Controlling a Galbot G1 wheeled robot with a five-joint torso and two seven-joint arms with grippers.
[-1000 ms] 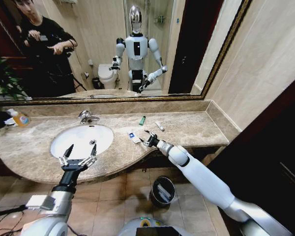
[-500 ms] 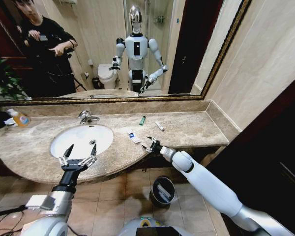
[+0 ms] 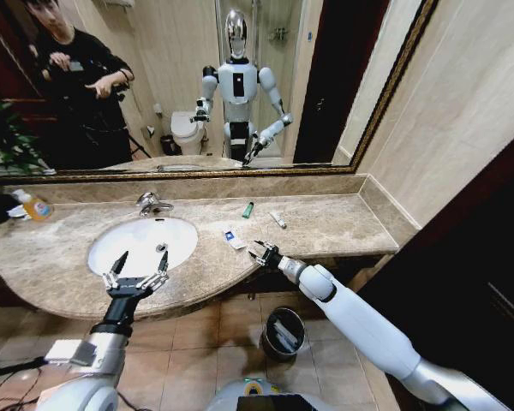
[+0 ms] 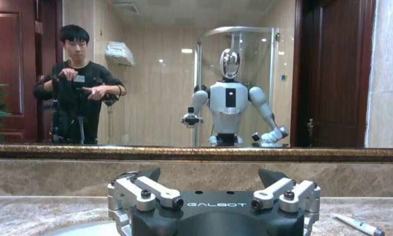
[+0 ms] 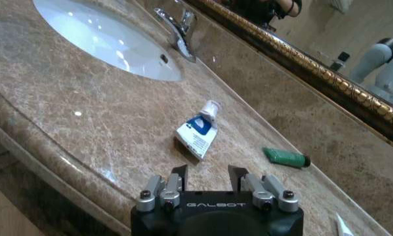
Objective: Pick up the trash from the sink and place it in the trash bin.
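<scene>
Remaining on the counter: blue-marked packet [image 5: 199,135], green tube [image 5: 286,158]; right gripper [image 3: 263,253] hovers spread, apparently empty; bin [image 3: 283,332] holds bits.

The right gripper [image 3: 262,252] has drawn back from the white packet [image 3: 234,240], apparently empty.

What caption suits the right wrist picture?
Right pincer hovers open over the marble counter, facing a white packet and green tube.

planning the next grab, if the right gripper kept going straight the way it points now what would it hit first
Most likely the white packet with a blue mark. The right gripper, jaws open, hangs at the counter's front edge, pointing across the marble at that packet. The small green tube lies farther on and off to one side. Depth is hard to judge.
</scene>
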